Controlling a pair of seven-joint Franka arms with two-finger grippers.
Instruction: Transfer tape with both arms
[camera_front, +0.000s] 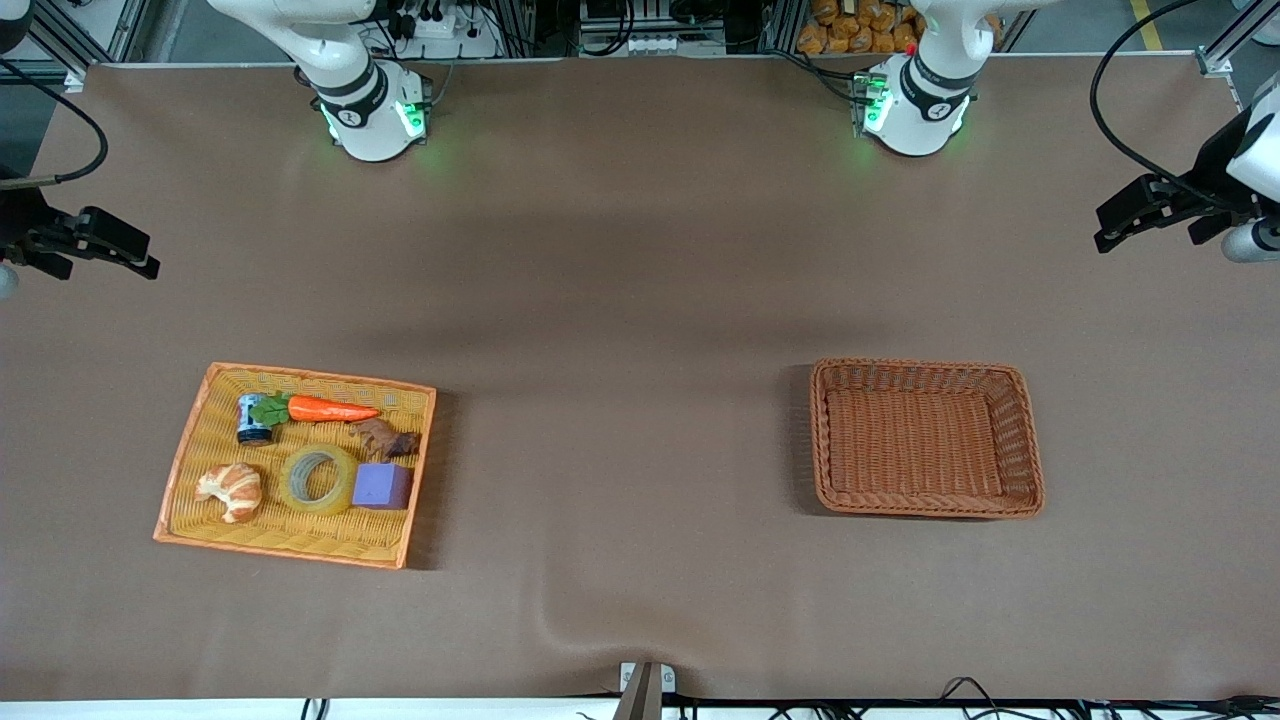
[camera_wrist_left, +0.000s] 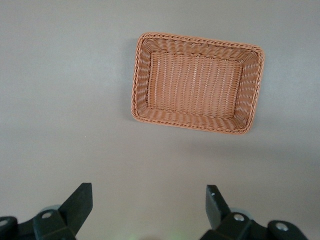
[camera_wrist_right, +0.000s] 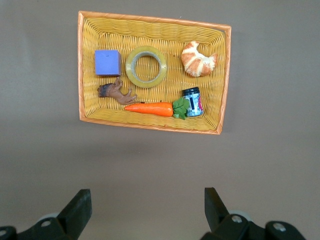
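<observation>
Tape (camera_front: 320, 479) lies untouched in the yellow tray (camera_front: 190, 455), flat between croissant (camera_front: 231, 489) and purple block (camera_front: 382, 486); transfer not begun, brown basket (camera_front: 1028, 440) empty. Both arms wait high, left gripper (camera_wrist_left: 149, 202) and right gripper (camera_wrist_right: 147, 204) spread. Roll: translucent yellow ring, pale core.

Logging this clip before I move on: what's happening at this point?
Nothing is being handled yet. The tape lies flat in the yellow tray toward the right arm's end, between a croissant and a purple block. The brown basket toward the left arm's end holds nothing. The right end effector hangs open above the table near the tray; the left end effector hangs open near the basket. Both arms wait.
</observation>
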